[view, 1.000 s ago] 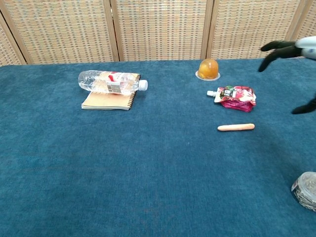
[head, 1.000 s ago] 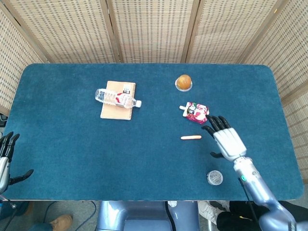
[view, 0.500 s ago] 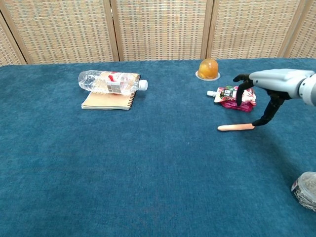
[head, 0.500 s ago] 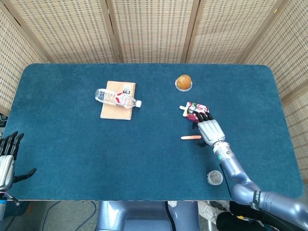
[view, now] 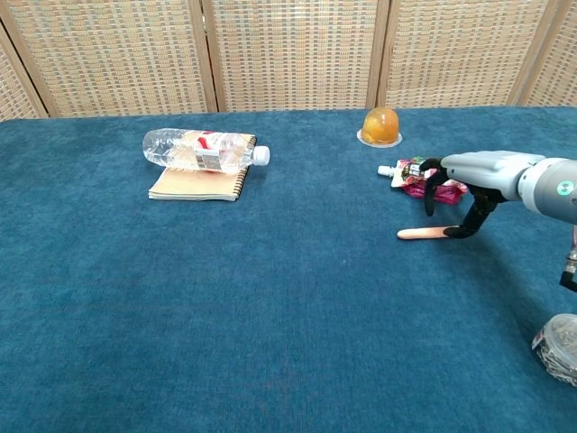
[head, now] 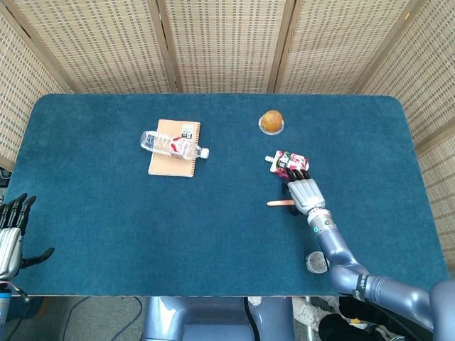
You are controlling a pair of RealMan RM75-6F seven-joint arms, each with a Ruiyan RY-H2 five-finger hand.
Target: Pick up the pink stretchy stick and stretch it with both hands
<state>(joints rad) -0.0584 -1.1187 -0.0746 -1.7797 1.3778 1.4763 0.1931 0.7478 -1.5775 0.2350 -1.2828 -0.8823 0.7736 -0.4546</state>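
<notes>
The pink stretchy stick (head: 277, 203) (view: 422, 234) lies flat on the blue table, just in front of a red drink pouch. My right hand (head: 303, 190) (view: 473, 171) hovers over the stick's right end with its fingers (view: 431, 197) curved down above the stick and the thumb tip at the stick's right end. The hand holds nothing, and the stick still rests on the cloth. My left hand (head: 11, 229) hangs off the table's front left corner with its fingers apart and empty; the chest view does not show it.
A red drink pouch (head: 289, 164) (view: 424, 177) lies right behind the stick, an orange jelly cup (head: 271, 121) (view: 380, 126) further back. A water bottle (head: 173, 145) (view: 203, 150) rests on a notebook (head: 173, 163) at the left. A small round tin (head: 316, 262) (view: 557, 347) sits front right.
My right hand has swung left from the table's right side and come down over the stick's right end. The left hand has barely shifted. The stick has not moved.
</notes>
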